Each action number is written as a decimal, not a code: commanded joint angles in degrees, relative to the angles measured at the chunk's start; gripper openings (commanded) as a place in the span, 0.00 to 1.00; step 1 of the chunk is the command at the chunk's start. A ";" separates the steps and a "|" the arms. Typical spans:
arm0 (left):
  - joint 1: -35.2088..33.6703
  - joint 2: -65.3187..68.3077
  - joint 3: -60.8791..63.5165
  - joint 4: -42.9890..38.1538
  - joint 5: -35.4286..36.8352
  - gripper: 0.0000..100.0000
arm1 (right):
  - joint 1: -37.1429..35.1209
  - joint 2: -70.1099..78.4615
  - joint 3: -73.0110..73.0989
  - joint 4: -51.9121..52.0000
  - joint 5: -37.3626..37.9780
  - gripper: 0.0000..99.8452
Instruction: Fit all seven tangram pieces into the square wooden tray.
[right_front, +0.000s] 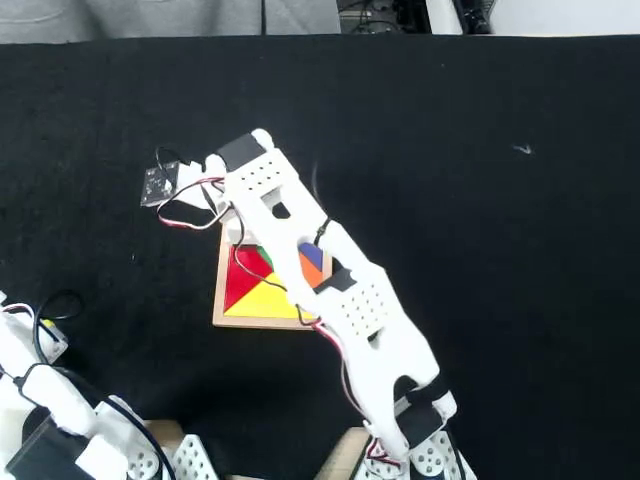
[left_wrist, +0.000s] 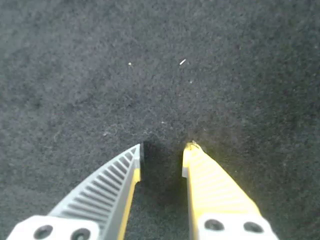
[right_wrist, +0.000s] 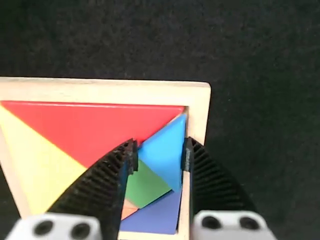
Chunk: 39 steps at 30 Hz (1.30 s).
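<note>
The square wooden tray (right_wrist: 100, 85) lies on black cloth, holding a red triangle (right_wrist: 75, 125), a yellow triangle (right_wrist: 40, 170), a green piece (right_wrist: 145, 187), a dark blue piece (right_wrist: 160, 217) and a sliver of orange (right_wrist: 127, 210). My right gripper (right_wrist: 160, 152) is shut on a light blue triangle (right_wrist: 165, 145) at a tray corner; the piece sits tilted over the green one. From above, the right arm (right_front: 270, 190) covers the tray (right_front: 218, 300) at its far left corner. My left gripper (left_wrist: 162, 148) is open above bare cloth.
The left arm (right_front: 50, 400) rests at the near left corner of the table, well away from the tray. A small circuit board with wires (right_front: 160, 182) hangs off the right arm beyond the tray. Black cloth (right_front: 500, 200) covers the table.
</note>
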 joint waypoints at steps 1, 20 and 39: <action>1.19 -0.35 0.31 -0.97 -0.35 0.15 | -0.18 -0.48 -3.91 1.76 -0.62 0.11; 1.19 -0.35 0.31 -0.97 -0.35 0.15 | -0.35 -1.54 -5.32 2.90 -2.37 0.25; 1.63 -0.88 0.04 -0.53 0.00 0.15 | 12.40 -33.27 -0.40 8.09 -13.89 0.01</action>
